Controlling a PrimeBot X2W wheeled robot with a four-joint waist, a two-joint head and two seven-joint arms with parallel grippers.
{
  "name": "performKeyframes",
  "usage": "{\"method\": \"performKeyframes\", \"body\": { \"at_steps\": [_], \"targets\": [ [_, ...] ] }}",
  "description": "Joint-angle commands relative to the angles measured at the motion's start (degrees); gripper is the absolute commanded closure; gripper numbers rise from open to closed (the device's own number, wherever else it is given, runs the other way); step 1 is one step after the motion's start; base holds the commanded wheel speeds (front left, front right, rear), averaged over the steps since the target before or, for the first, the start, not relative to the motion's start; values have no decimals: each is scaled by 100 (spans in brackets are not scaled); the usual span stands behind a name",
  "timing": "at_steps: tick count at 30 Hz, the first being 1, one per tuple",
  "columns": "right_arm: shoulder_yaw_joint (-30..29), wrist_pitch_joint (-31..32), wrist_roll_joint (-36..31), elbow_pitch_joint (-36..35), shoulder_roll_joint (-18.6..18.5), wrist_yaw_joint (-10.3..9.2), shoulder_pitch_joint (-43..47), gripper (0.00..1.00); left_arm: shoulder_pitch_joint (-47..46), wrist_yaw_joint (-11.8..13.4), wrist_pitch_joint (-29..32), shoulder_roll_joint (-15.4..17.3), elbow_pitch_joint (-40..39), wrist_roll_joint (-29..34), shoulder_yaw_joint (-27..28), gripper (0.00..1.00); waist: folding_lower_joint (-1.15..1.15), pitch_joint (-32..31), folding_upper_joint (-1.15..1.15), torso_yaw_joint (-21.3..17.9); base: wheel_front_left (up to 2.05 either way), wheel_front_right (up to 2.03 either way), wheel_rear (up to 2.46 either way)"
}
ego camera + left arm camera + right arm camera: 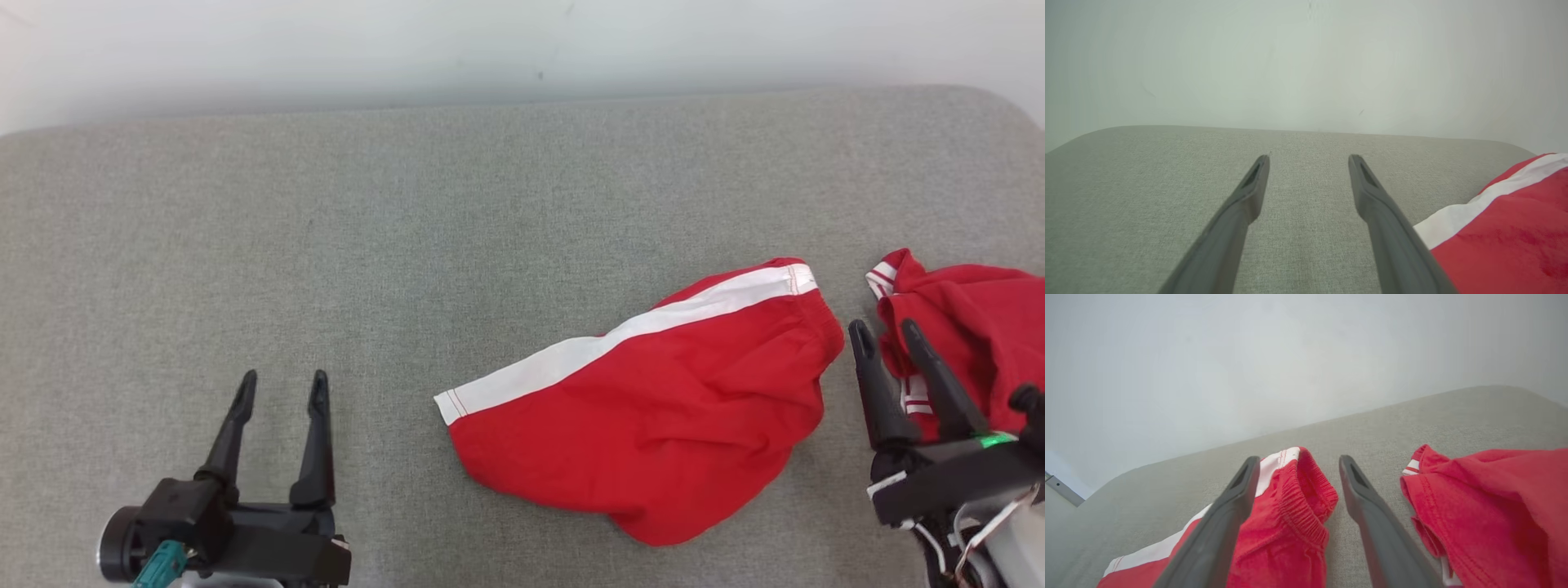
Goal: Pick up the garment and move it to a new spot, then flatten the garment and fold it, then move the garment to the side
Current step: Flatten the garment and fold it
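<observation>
Grey cushion (408, 245), red shorts (653, 408), gathered waistband (1306, 514) close-up beside right fingers (1372, 522).

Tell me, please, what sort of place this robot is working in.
Probably a plain indoor test space set up for garment folding. A broad grey fabric-covered surface, padded-looking like a mattress or bench, sits against a bare pale wall, and red shorts and a second red garment lie on it.

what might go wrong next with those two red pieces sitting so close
The open right gripper sits between the striped shorts and a second red garment; it may grab the wrong one, or both. The shorts lie bunched, so a pinch may catch several layers and hinder flattening.
</observation>
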Motion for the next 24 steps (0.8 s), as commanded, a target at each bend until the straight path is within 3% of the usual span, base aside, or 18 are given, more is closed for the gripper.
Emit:
{"method": "performKeyframes", "body": {
  "at_steps": [1,6,11,24],
  "targets": [
    [-181,-10,-261,-123,136,2,129,0,95,48,-20,49,-35,11,42,0,0,-59,0,-27,0,0,0],
    [-1004,-8,-1570,-620,783,2,542,0,161,190,-51,54,-186,39,118,0,0,-205,0,-64,0,0,0],
    [-1332,276,-2464,-1091,1288,2,915,0,386,323,-96,33,-412,101,122,0,0,-388,0,-103,0,0,0],
    [-1538,892,-3092,-1711,1785,2,1721,0,1061,390,58,170,-394,213,-50,0,0,-815,0,-102,0,0,0]
  ]
}}
